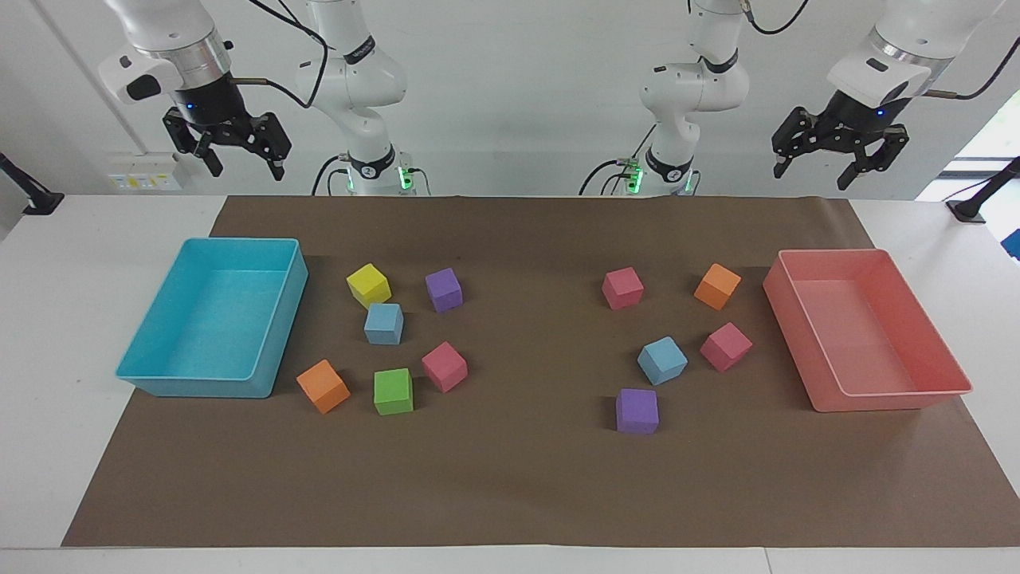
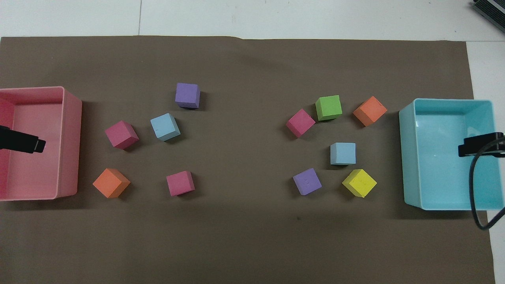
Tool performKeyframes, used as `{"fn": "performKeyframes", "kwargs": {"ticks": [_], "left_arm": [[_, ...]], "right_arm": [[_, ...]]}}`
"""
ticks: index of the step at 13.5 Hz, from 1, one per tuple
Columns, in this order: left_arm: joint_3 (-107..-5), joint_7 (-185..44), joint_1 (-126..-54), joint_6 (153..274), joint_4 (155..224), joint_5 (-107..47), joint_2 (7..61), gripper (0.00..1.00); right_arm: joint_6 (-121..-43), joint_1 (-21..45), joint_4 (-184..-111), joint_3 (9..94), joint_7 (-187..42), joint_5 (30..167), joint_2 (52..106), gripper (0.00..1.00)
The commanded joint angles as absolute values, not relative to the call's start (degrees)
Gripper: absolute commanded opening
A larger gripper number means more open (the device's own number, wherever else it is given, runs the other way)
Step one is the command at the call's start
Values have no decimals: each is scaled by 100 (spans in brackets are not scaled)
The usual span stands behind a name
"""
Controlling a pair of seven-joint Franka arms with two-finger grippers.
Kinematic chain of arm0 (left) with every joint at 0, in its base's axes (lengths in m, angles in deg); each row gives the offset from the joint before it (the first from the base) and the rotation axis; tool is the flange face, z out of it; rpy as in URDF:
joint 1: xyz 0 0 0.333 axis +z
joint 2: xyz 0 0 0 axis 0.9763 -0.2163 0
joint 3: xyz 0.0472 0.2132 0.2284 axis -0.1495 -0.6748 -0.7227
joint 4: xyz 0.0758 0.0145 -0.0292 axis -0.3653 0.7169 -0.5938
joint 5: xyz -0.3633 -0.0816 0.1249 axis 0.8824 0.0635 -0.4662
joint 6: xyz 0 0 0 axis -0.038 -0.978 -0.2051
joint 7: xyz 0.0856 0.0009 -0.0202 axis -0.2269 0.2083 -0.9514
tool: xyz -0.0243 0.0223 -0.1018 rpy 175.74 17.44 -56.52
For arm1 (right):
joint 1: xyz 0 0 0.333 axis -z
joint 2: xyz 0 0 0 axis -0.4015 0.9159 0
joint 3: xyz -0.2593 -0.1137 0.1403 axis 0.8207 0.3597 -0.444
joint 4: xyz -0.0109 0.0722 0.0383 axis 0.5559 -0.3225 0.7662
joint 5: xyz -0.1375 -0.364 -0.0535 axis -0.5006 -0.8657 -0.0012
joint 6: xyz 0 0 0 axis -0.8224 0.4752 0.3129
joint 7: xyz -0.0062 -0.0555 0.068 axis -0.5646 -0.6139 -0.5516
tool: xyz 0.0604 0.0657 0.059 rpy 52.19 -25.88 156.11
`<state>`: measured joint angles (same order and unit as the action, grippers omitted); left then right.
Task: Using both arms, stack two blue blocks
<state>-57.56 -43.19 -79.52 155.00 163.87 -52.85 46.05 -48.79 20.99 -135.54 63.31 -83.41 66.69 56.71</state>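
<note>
Brown paper (image 1: 510,478) covers the desk (image 1: 80,239). One blue block (image 1: 384,324) sits beside the yellow cube (image 1: 368,285), the other blue block (image 1: 661,360) near a purple cube (image 1: 637,410). Left tool (image 1: 838,155) and right tool (image 1: 233,147) are held high, fingers apart. Each block should be gripped squarely.

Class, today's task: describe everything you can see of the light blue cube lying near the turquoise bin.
The light blue cube is a small matte, foam-looking block with plain faces and soft edges, the same size as the other cubes. It rests flat on the brown paper, roughly square to the table. It lies toward the right arm's end, beside the turquoise bin but apart from it. The yellow cube sits very close, nearer the robots; contact is unclear. No gripper is near it.
</note>
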Motion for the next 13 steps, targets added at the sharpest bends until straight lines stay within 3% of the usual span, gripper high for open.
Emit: {"fn": "performKeyframes", "kwargs": {"ticks": [1,13], "left_arm": [[-5764,-4371,-7953,15344,16196,-5258,4504,100],[-5747,-4327,-7980,15494,16240,-5258,4574,100]], "right_arm": [[-4912,2156,-13697,6281,-8206,6570,5556,100],[-4842,2130,-13697,6210,-8180,6587,5538,100]]}}
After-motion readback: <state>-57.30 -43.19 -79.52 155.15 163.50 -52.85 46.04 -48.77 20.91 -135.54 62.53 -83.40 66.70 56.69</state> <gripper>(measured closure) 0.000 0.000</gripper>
